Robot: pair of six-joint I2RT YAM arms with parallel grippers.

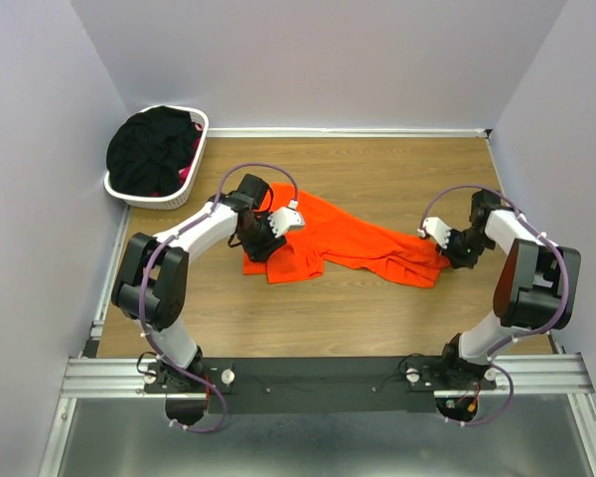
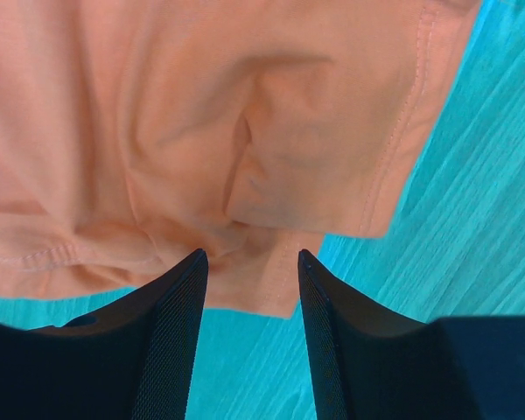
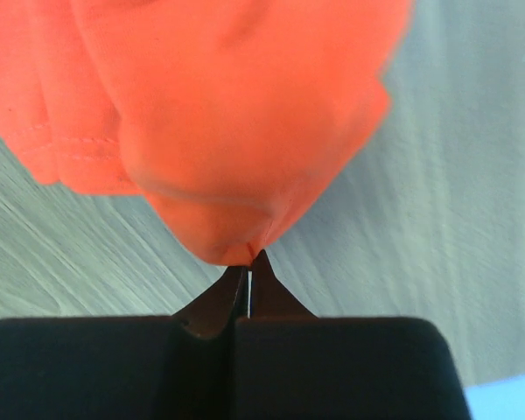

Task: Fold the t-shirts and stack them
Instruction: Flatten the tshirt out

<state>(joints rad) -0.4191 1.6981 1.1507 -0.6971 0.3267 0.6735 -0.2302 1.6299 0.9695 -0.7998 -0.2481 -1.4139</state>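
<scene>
While my right fingers (image 3: 271,299) are pressed together on the right tip of the orange t-shirt (image 1: 343,243), my left fingers (image 2: 175,332) stand apart over its left hem; it lies lengthwise between both arms on the surface (image 1: 377,328).

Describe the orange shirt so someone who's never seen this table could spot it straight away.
Near the middle of the wooden table lies a crumpled orange t-shirt, its right end pinched in the right tool. It is the only orange cloth; the black clothes sit heaped in the white basket at the far left corner.
</scene>
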